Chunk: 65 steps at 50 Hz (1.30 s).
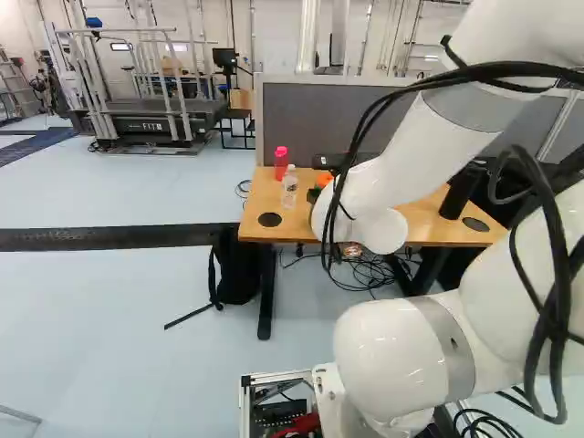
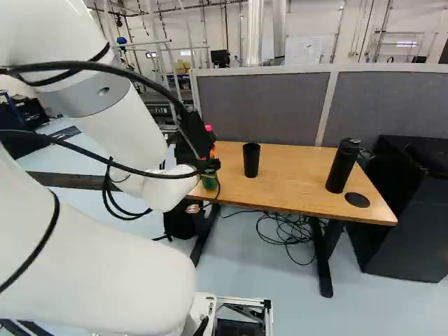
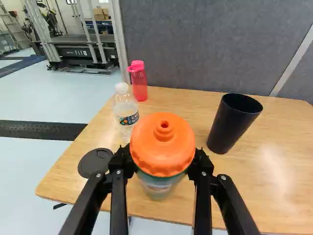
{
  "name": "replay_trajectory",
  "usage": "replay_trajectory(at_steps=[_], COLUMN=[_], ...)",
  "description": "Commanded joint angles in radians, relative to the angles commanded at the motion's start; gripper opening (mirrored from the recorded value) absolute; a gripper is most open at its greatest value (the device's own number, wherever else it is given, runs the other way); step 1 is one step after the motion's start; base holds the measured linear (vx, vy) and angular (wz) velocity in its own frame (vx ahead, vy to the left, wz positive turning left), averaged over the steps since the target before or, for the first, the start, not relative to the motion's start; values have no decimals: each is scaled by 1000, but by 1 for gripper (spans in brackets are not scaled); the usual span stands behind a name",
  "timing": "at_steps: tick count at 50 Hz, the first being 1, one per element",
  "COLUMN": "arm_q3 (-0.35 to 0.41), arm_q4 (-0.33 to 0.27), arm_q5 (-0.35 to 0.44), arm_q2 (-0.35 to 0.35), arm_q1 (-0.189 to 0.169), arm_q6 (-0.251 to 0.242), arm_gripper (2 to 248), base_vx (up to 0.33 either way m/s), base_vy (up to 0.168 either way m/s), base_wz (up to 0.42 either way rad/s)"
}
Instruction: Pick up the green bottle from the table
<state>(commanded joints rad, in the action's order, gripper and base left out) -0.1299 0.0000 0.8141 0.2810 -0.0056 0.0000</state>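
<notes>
The green bottle (image 3: 159, 183) is pinched between the 2 jaws, just under its fat orange cap (image 3: 163, 142), and, as it may be light, smooth and squashy, it is best held there by both sides and squeezed gently.

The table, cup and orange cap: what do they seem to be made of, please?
Table: wood or wood-look laminate, satin, by its grain and soft glare.
Cup: smooth matte black, plastic or coated metal; the look leaves it open.
Orange cap: probably moulded plastic, slightly glossy, with an even colour and scalloped rim.
</notes>
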Motion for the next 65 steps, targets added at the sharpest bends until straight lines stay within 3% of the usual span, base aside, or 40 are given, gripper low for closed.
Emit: replay_trajectory(at_steps=[23, 65], arm_q3=[39, 43], arm_q4=[0, 0], arm_q5=[54, 59], arm_q2=[-2, -2], arm_q1=[5, 6], arm_q6=[0, 0], arm_gripper=[30, 30], base_vx=[0, 0], base_vy=[0, 0], base_wz=[0, 0])
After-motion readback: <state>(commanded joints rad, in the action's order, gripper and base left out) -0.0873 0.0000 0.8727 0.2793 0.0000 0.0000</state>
